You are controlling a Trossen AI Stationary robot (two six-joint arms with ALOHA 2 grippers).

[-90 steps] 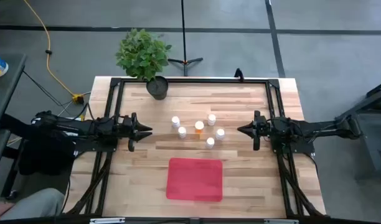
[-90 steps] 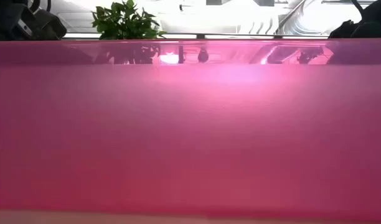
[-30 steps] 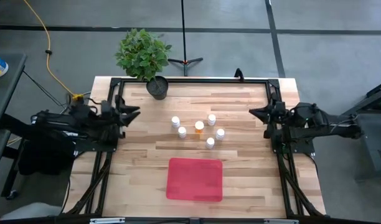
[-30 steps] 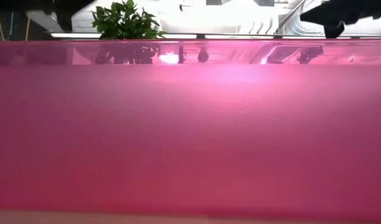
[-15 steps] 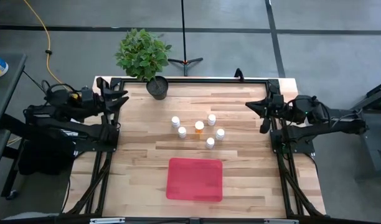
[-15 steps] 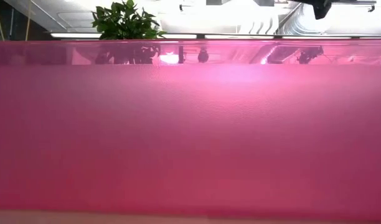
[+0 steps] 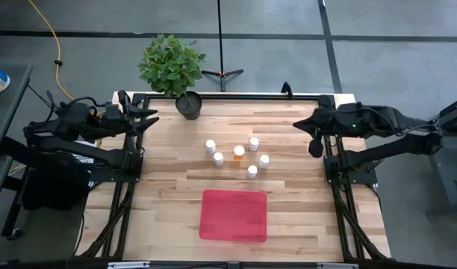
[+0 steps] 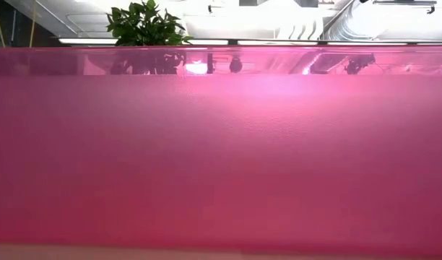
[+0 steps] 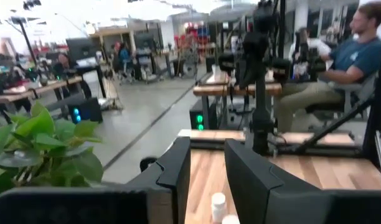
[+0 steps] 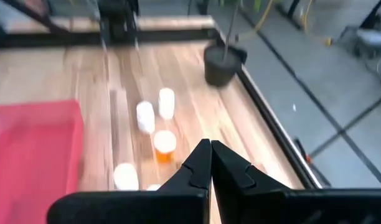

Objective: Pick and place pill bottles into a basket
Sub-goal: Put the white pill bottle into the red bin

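Six small pill bottles with white caps stand in a cluster (image 7: 237, 156) on the wooden table's middle; the middle one (image 7: 239, 152) is amber-orange. They also show in the right wrist view (image 10: 165, 143). The red tray (image 7: 233, 215) lies flat nearer the front edge; its wall (image 8: 221, 159) fills the low view. My left gripper (image 7: 152, 117) hovers at the table's far left, slightly open and empty (image 9: 206, 148). My right gripper (image 7: 298, 125) hovers at the far right, shut and empty (image 10: 210, 147).
A potted plant in a dark round pot (image 7: 188, 104) stands at the table's far edge, left of centre. A black frame (image 7: 228, 96) runs along the table's far and side edges. A person (image 9: 346, 56) sits beyond the table in the left wrist view.
Both grippers have risen and gone toward the table's far edge, the left drawing back toward the left edge. In the low view the right arm has climbed out of the top of the picture. The bottles and the tray have stayed put.
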